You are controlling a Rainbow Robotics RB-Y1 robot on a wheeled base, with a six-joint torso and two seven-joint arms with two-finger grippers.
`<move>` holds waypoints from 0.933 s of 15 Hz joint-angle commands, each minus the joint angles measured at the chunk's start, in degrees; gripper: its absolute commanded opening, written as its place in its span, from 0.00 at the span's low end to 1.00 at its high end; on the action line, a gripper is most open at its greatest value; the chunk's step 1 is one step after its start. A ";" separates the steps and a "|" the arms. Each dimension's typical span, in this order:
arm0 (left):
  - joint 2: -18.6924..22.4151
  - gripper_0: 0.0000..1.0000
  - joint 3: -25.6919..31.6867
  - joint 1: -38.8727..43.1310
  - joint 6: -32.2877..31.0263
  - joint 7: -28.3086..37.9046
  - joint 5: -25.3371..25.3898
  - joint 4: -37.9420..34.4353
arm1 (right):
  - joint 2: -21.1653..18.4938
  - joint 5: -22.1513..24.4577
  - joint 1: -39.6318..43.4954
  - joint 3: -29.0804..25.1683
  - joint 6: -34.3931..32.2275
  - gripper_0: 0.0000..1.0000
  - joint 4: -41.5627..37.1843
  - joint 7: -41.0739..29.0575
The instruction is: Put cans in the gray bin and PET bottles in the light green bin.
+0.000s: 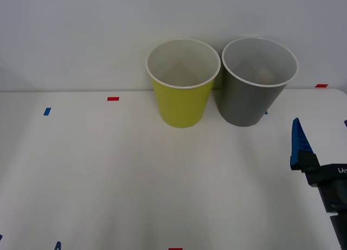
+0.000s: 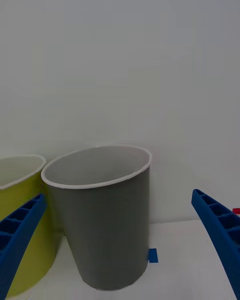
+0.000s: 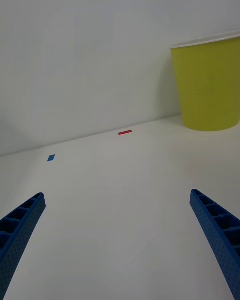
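- Gray bin stood at upper right of centre in the front view, just beside the light green bin; something pale lay dimly inside it, too unclear to name as the can.
- Right gripper sat at the lower right edge of the front view, near the gray bin, jaws apart and empty.
- Left gripper waited low over the white counter, jaws apart.
- Judged: with no item on the counter, sorting looked finished; a clean withdrawal clear of both rims suited best.

Only faint white lettering, perhaps "IAS", on the right arm's black wrist block.
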 commanded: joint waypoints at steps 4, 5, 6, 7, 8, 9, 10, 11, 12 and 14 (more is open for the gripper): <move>0.00 1.00 0.00 0.00 0.00 0.00 0.00 0.00 | -3.47 0.03 9.59 3.27 -13.17 1.00 7.42 0.24; 0.00 1.00 0.00 0.00 0.00 0.00 0.00 0.00 | -2.94 0.39 10.65 3.45 -13.44 1.00 7.50 -0.02; 0.00 1.00 0.00 0.00 0.00 0.00 0.00 0.00 | -2.15 0.74 11.61 3.45 -13.61 1.00 7.50 0.24; 0.00 1.00 0.00 0.00 0.00 0.00 0.00 0.00 | -1.62 1.18 12.41 3.89 -13.61 1.00 7.50 -0.02; 0.00 1.00 0.00 0.00 0.00 0.00 0.00 0.00 | -1.97 1.26 12.93 4.15 -14.14 1.00 7.50 -0.02; 0.00 1.00 0.00 0.00 0.00 0.00 0.00 0.00 | -2.50 1.26 14.43 4.42 -16.07 1.00 7.50 -0.20; 0.00 1.00 0.00 0.00 0.00 0.00 0.00 0.00 | -3.11 1.00 16.01 5.21 -17.30 1.00 7.50 -0.38; 0.00 1.00 0.00 0.00 0.00 0.00 0.00 0.00 | -3.82 0.91 17.24 5.65 -18.54 1.00 7.50 -0.46; 0.00 1.00 0.00 0.00 0.00 0.00 0.00 0.00 | -4.34 0.83 18.82 6.17 -19.85 1.00 7.50 -0.46; 0.00 1.00 0.00 0.00 0.00 0.00 0.00 0.00 | -4.43 1.18 20.14 6.97 -23.81 1.00 10.49 -0.64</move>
